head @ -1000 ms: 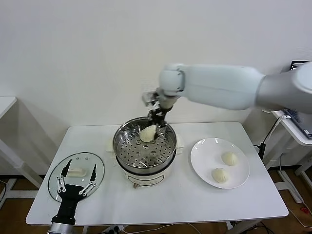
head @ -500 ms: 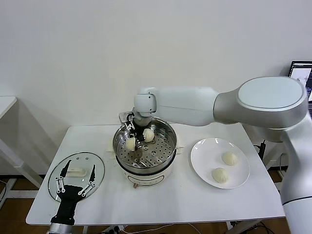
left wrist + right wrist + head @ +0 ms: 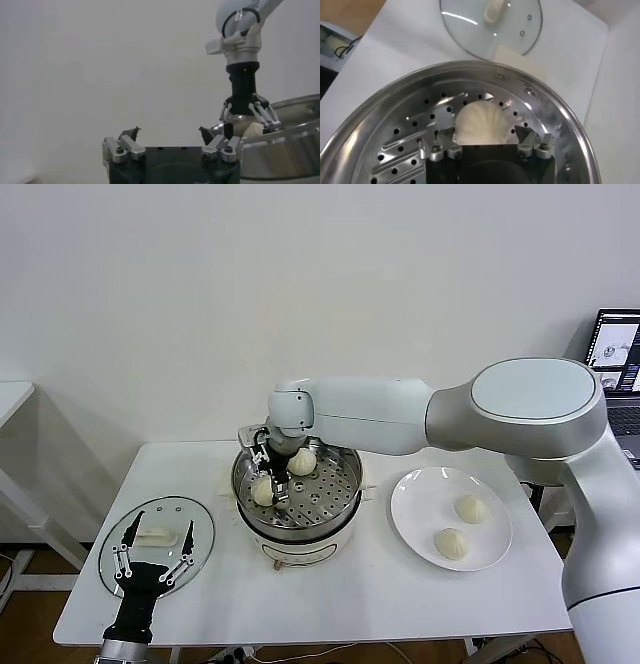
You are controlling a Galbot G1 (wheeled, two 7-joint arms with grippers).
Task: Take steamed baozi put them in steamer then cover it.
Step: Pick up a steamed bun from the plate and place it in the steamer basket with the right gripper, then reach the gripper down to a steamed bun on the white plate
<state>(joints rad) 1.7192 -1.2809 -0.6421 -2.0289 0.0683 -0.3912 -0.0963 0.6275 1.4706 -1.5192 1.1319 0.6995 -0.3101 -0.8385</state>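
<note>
The right end effector (image 3: 265, 481) has sunk lower into the steamer (image 3: 340, 496) than half a second ago, its fingers open around a baozi (image 3: 482, 126), pale and pleated, at the perforated floor. A second baozi (image 3: 302, 462) lies beside it. The left end effector (image 3: 157, 555), spread wide, hovers over the cover (image 3: 200, 520) on the worktop (image 3: 400, 594).

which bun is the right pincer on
The bun on the left side of the steamer, between the right pincer fingers. Another bun sits free behind it; two more lie on the plate.
</note>
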